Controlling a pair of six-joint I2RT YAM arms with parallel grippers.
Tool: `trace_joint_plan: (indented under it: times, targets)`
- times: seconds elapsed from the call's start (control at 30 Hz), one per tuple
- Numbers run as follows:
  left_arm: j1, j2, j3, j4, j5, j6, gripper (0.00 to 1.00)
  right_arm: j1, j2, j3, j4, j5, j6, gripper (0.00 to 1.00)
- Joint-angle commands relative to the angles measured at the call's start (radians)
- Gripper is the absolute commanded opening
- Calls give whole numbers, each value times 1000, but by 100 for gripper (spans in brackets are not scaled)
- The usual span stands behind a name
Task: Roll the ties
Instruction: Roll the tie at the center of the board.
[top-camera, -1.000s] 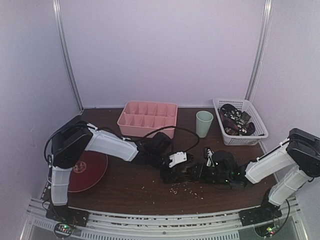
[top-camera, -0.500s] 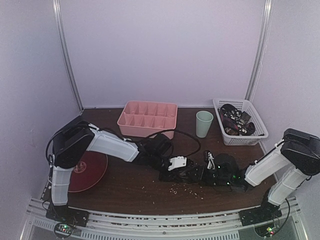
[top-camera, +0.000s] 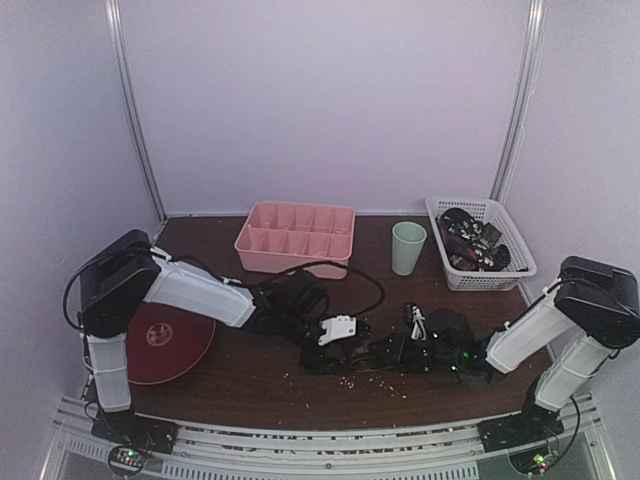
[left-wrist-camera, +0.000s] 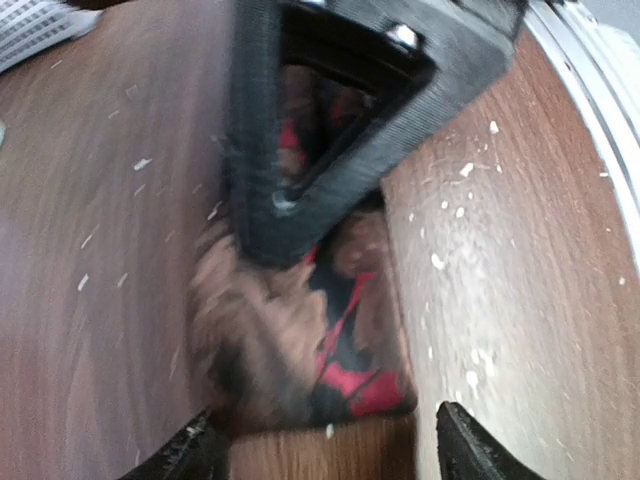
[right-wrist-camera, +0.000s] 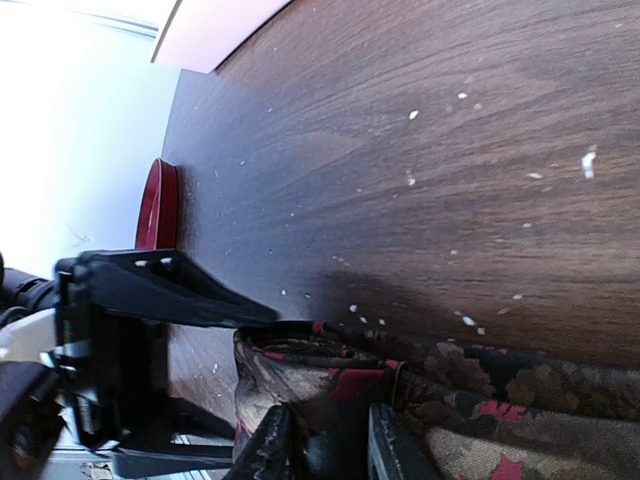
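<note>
Both arms meet low at the near middle of the surface (top-camera: 250, 385), over one tie (left-wrist-camera: 300, 360), patterned brown, black and red, lying along the wood between them. Your left pincer (left-wrist-camera: 335, 452) is apart: its tips straddle the tie's end without pressing it, and that view is blurred, so contact can't be called. Your right pincer (right-wrist-camera: 328, 445) has its tips close together with a fold of the tie caught between them, so read it as clamped on the fabric. From the right wrist, the end toward the left pincer looks folded over in several layers, and the layers run on to the right. My call is that the tie is already gathered into a short, compact bundle of several layers. More ties (top-camera: 470, 240) sit in a heap in the white basket (top-camera: 490, 281) at the far right, none visibly rolled. The pink tray (top-camera: 295, 240) at the far middle shows no coil from above, and the green cup (top-camera: 408, 247) beside it can't be seen into. A red plate (top-camera: 175, 340) lies near left, apart from the work. Left to do, as I judge it: wind this tie up fully, place it, then work through the basket heap, which is nearly the whole job.
</note>
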Motion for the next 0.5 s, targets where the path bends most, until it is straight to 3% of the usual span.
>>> trace_joint_plan:
  times: [0.0, 0.23, 0.33, 0.47]
  targets:
    - [27, -127, -85, 48, -86, -137, 68, 37, 43, 37, -53, 17, 14, 27]
    - [34, -304, -313, 170, -252, -386, 28, 89, 42, 74, -108, 75, 25, 28]
    - [31, -342, -397, 240, -224, -483, 0, 103, 27, 76, -151, 101, 14, 28]
    - [19, -349, -469, 351, -225, -606, 0, 117, 14, 50, -164, 135, 19, 29]
